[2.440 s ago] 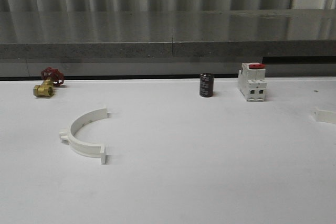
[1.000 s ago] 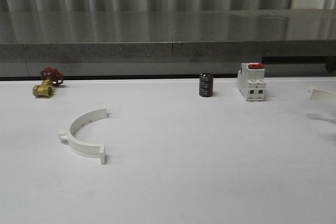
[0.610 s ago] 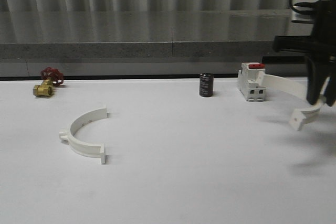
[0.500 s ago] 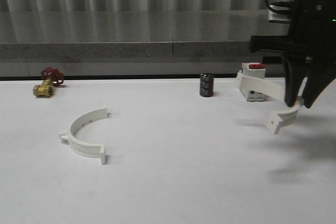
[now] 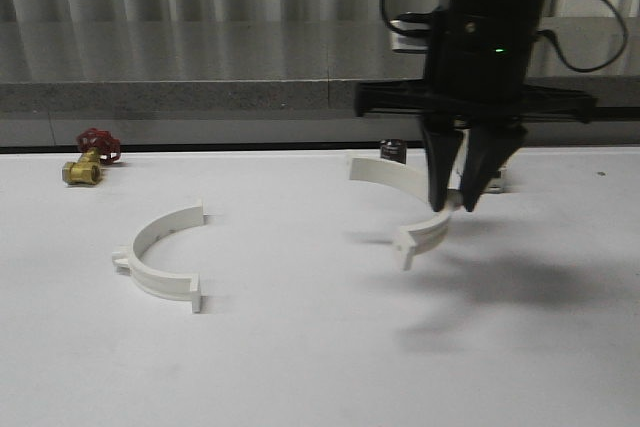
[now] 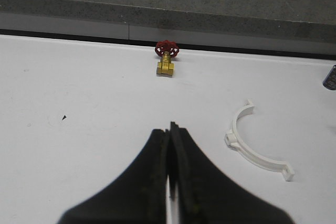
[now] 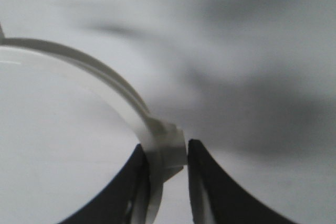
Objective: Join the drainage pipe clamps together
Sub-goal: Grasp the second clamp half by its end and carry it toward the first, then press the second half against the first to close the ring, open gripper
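One white half-ring drainage pipe clamp (image 5: pixel 160 257) lies flat on the white table at the left, open side facing right; it also shows in the left wrist view (image 6: pixel 251 142). The other clamp (image 5: pixel 408 209) hangs above the table's middle, held at the small tab in the middle of its arc by my right gripper (image 5: pixel 455 202), which is shut on it (image 7: pixel 165 153); the arc (image 7: pixel 79 72) curves away from the fingers. My left gripper (image 6: pixel 170 129) hovers over bare table, its fingers pressed together with nothing between them, the lying clamp off to one side.
A brass valve with a red handle (image 5: pixel 88 159) sits at the back left. A dark cylinder (image 5: pixel 391 152) and a white breaker (image 5: pixel 498 175) stand at the back, partly hidden behind the right arm. A grey ledge (image 5: pixel 200 97) runs along the far edge.
My right arm has come in from the right edge and carried its clamp leftward to the table's middle. The lying clamp has not moved.
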You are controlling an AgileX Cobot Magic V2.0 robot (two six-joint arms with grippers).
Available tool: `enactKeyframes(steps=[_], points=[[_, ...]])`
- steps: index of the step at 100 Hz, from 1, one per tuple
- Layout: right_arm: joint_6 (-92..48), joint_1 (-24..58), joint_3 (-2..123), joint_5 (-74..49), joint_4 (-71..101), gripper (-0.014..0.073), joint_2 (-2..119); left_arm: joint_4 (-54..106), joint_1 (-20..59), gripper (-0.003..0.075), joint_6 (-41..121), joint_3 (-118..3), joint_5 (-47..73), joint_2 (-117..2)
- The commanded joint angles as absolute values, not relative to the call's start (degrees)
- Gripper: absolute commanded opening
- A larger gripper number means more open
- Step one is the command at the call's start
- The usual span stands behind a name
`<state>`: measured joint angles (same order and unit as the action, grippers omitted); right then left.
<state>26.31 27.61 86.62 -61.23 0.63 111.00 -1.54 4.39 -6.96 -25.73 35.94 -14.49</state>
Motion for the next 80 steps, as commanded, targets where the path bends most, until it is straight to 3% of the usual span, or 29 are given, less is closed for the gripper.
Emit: enactKeyframes(steps=[1, 31, 80], points=[[27.6, 30.0, 92.4, -62.6, -1.9, -0.0014, 111.1, -1.1, 4.3, -0.0021, -7.0, -27.2, 31.9, -15.0], [28.6, 34.8, 105.3, -65.2, -2.5, -0.0014, 120.3, -1.1, 4.3, -0.0021, -7.0, -27.2, 31.9, -15.0], [34.5, 36.9, 115.5, -67.2, -1.7, -0.0014, 127.8, -1.1, 4.3, -0.0021, -7.0, -27.2, 31.9, -15.0]])
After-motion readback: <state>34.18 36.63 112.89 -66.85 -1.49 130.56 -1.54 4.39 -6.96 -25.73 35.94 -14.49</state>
